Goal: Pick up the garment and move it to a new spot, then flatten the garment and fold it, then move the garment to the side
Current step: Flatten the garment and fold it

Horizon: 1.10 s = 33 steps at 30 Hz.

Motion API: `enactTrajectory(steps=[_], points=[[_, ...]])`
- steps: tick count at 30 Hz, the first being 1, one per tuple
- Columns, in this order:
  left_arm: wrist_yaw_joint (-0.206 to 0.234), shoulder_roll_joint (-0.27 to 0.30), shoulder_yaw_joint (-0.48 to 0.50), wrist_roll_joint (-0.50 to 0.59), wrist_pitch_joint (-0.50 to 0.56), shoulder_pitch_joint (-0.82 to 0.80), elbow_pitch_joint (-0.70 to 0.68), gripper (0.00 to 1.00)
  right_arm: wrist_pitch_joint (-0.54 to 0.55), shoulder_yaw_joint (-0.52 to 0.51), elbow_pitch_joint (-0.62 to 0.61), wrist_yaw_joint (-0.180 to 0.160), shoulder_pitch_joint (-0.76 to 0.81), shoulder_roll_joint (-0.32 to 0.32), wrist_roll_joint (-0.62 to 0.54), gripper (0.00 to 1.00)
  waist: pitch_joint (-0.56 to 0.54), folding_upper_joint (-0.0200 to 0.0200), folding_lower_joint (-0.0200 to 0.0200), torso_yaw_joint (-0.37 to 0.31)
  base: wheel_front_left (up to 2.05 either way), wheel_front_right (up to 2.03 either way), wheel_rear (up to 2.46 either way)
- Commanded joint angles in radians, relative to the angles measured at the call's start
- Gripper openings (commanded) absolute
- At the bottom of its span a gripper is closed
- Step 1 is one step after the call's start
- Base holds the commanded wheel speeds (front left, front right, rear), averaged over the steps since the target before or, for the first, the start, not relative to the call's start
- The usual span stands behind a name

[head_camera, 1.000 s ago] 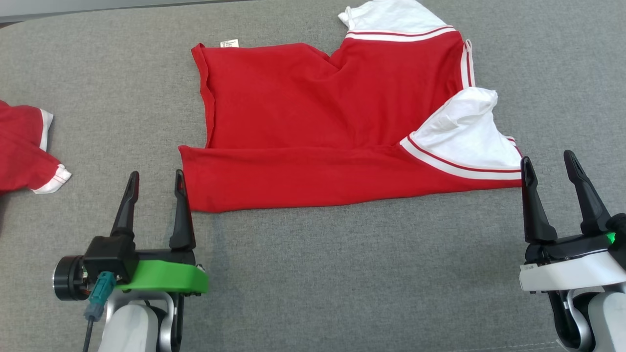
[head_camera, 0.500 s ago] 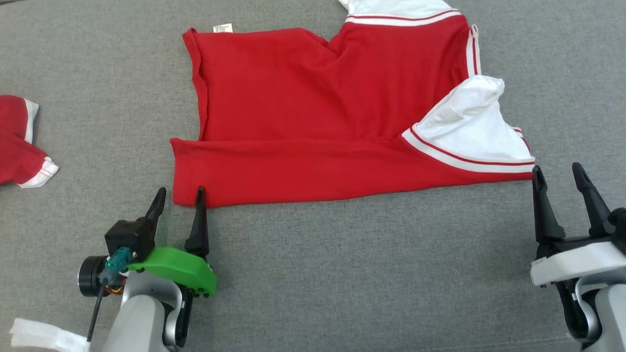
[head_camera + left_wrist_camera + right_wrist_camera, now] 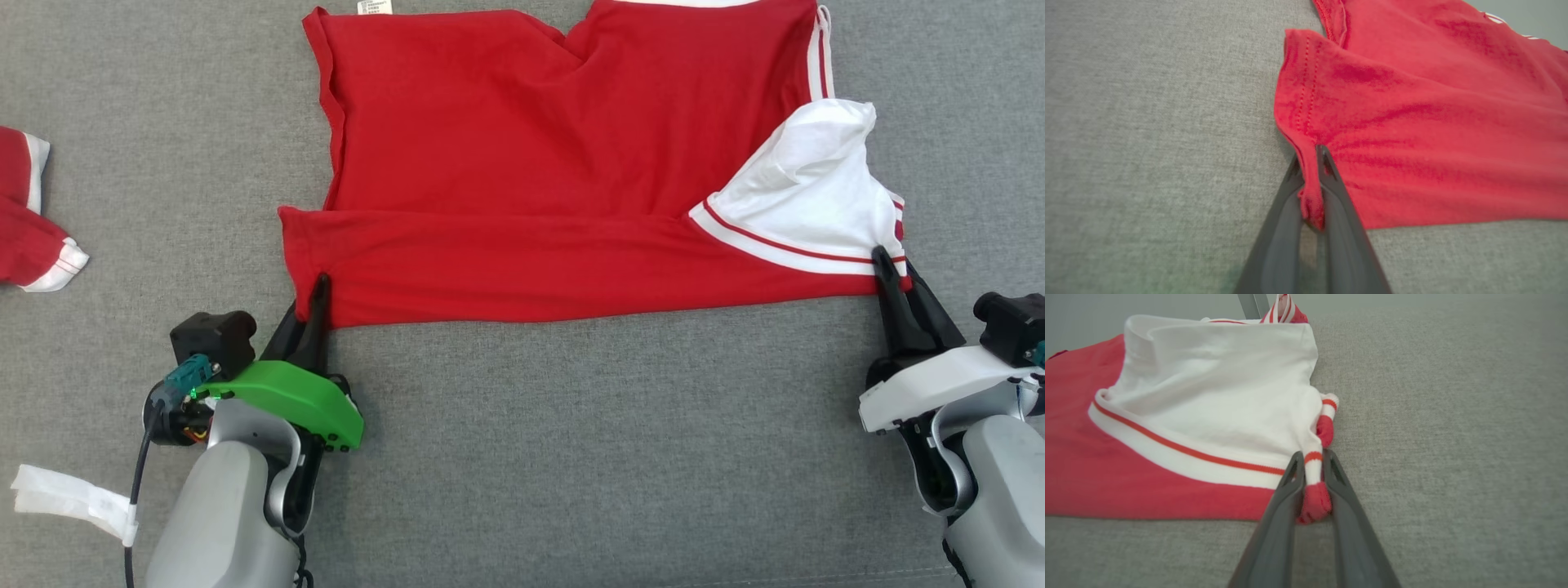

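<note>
Left fingers [image 3: 1329, 173] pinched tight on the garment's [image 3: 531, 163] red hem corner, at its 7 o'clock. Right fingers [image 3: 1333, 473] clamped on the striped corner at 4 o'clock. Garment lies spread mid-bench [image 3: 571, 449], running off frame at 12. Another red piece [image 3: 28, 220] sits at 9.

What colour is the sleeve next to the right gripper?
The sleeve is white with red stripes, clearest in the right wrist view.

Left tool [image 3: 317, 284], right tool [image 3: 890, 265] — both clamped

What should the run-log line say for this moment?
phase: corner grasp | left gripper: shut on garment, near-left hem corner | right gripper: shut on near-right striped corner | garment: lying on grey surface, not yet lifted
</note>
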Motion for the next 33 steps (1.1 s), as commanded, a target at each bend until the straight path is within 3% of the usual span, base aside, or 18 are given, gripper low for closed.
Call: enactTrajectory(steps=[1, 7, 20, 21, 22, 23, 26, 33], points=[[-0.003, 0.011, -0.008, -0.007, 0.014, 0.039, 0.021, 0.00, 0.002, -0.002, -0.004, -0.002, 0.014, -0.007, 0.014, 0.00, -0.004, 0.0000, 0.0000, 0.000, 0.00, 0.00, 0.00], [0.011, 0.045, -0.003, -0.011, 0.029, 0.107, -0.089, 0.00, 0.001, -0.051, -0.107, -0.002, 0.120, 0.003, 0.035, 0.00, -0.038, 0.0000, 0.0000, 0.002, 0.00, 0.00, 0.00], [0.094, 0.097, 0.012, -0.051, 0.235, 0.389, -0.412, 0.00, 0.034, -0.111, -0.254, -0.002, 0.421, 0.070, 0.014, 0.00, -0.148, 0.0000, 0.0000, -0.009, 0.00, 0.00, 0.00], [0.098, 0.095, 0.007, -0.054, 0.246, 0.408, -0.421, 0.11, 0.040, -0.107, -0.257, -0.002, 0.432, 0.076, 0.012, 0.14, -0.153, 0.0000, 0.0000, -0.011, 0.00, 0.00, 0.00], [0.101, 0.091, 0.004, -0.057, 0.250, 0.419, -0.427, 0.42, 0.044, -0.104, -0.258, -0.002, 0.438, 0.078, 0.009, 0.40, -0.156, 0.0000, 0.0000, -0.011, 0.00, 0.00, 0.00], [0.101, 0.087, -0.002, -0.056, 0.252, 0.427, -0.431, 1.00, 0.047, -0.102, -0.258, -0.002, 0.441, 0.079, 0.005, 1.00, -0.161, 0.0000, 0.0000, -0.011, 0.00, 0.00, 0.00], [0.124, 0.074, -0.003, -0.030, 0.209, 0.435, -0.438, 1.00, 0.033, -0.109, -0.272, -0.002, 0.439, 0.080, -0.023, 1.00, -0.168, 0.0000, 0.0000, -0.010, 0.00, 0.00, 0.00], [0.191, 0.036, 0.004, 0.061, -0.006, 0.366, -0.463, 1.00, 0.012, -0.151, -0.419, -0.002, 0.381, 0.080, -0.074, 1.00, -0.179, 0.0000, 0.0000, -0.002, 0.00, 0.00, 0.00]])
